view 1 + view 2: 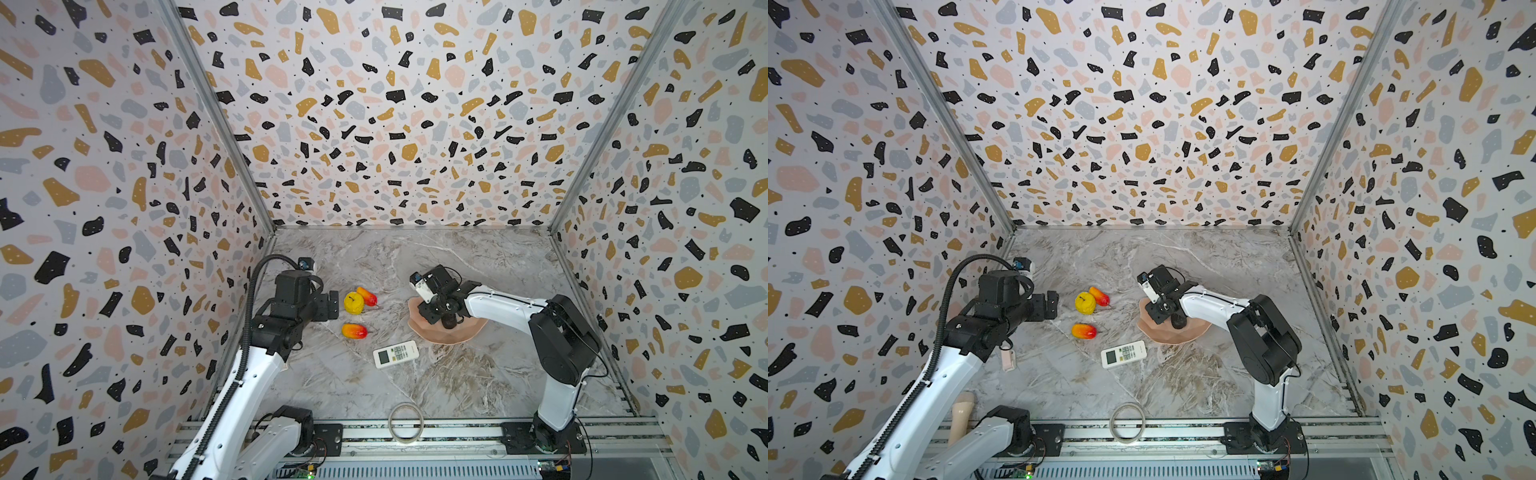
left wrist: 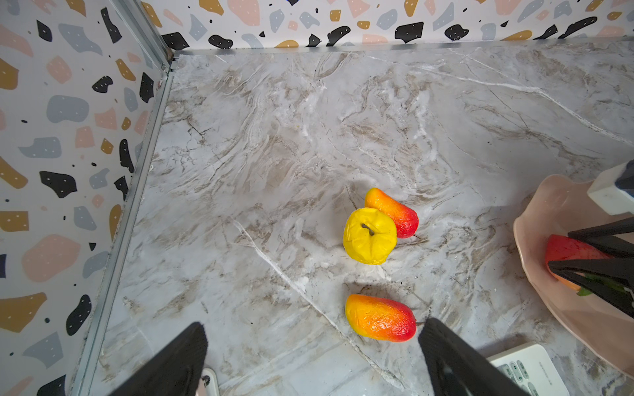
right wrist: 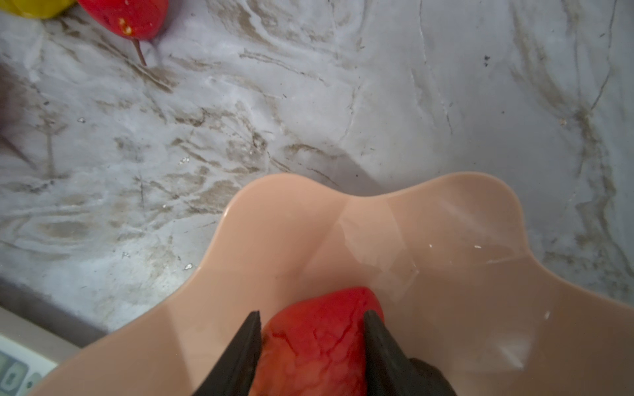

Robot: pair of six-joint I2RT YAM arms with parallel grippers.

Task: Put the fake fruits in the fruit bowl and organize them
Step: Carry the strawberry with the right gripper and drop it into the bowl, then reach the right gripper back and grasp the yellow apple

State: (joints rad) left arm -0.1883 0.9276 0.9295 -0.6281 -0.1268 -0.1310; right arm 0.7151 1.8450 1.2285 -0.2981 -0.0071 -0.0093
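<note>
Right fingers (image 3: 240, 360): narrow gap, clamped on both sides of strawberry (image 3: 322, 336), low inside bowl (image 3: 480, 185); whether strawberry rests on bowl floor, cannot tell. Green strawberry leaves peeking out under those fingers in left wrist view. Left fingers (image 2: 178, 363): spread wide, gripping nothing, touching nothing, hovering over surface (image 2: 274, 171) with near oblong (image 2: 380, 317) just ahead of the tips. Outside bowl, on surface to its left in both top views: yellow fruit (image 2: 370, 236) with far oblong (image 2: 394, 212) touching it from behind; near oblong apart from that pair, toward the front. Bowl right of centre, under right wrist. Remote (image 1: 395, 354) flat on surface, in front of the gap between near oblong and bowl, screen and keys up; key legends too small to read. Clear ring (image 1: 406, 404) at front edge, overlapping the rail.
</note>
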